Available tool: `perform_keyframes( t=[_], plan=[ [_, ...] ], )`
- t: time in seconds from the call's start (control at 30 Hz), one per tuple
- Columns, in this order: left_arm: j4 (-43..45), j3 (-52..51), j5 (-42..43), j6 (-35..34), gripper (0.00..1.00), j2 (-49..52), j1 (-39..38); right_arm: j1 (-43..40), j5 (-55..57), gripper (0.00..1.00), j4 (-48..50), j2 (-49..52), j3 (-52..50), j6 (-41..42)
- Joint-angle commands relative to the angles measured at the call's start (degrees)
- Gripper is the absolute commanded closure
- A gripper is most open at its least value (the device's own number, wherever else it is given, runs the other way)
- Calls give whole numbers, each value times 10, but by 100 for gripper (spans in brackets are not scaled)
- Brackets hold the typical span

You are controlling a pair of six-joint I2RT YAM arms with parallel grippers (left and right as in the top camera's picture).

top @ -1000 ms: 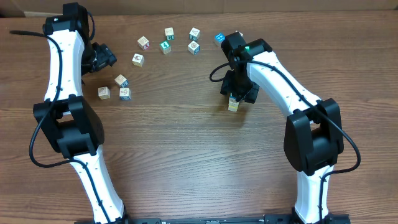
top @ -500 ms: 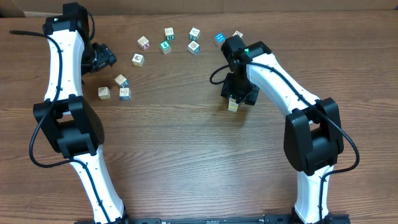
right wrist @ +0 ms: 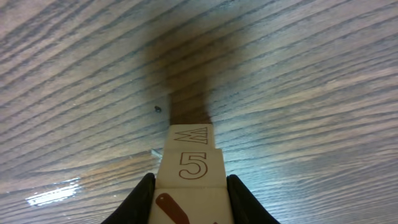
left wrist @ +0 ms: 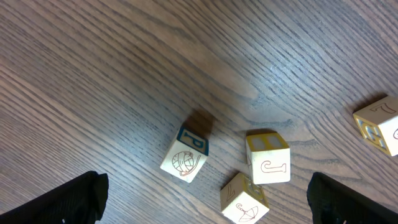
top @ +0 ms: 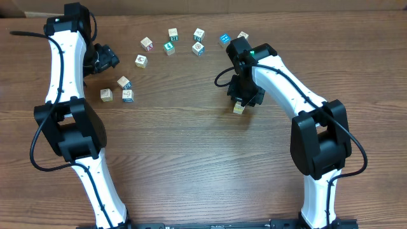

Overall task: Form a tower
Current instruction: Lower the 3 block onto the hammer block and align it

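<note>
Right of centre on the bench (top: 191, 159), the right end effector (right wrist: 191, 190) grips the top cube of the upright tower (right wrist: 191, 163) between both fingers (right wrist: 138, 202), while farther back toward the left edge the left end effector (left wrist: 205, 193) hangs spread wide, empty, above loose cubes (left wrist: 184, 158).

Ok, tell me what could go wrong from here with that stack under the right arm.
1. The right end effector has its fingers against the top cube of the tower. An uneven release or lift could drag that cube off.
2. The tower is slim and stands free on the table, so a small sideways nudge from the arm could topple it.
</note>
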Motion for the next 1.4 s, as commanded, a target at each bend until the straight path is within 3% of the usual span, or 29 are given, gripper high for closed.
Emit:
perform_keyframes(
  t=[0.0,0.9,1.03,1.37],
  plan=[
    [-1,12,-3,13,0,7,-3,3,-1,75,2,6,-4,0],
    [-1,12,-3,13,0,7,-3,3,-1,71,8,6,-4,-20],
    [-1,12,-3,13,0,7,-3,3,-1,77,8,6,-4,-20],
    [-1,12,-3,13,0,7,-3,3,-1,78,10,6,-4,-50]
  ],
)
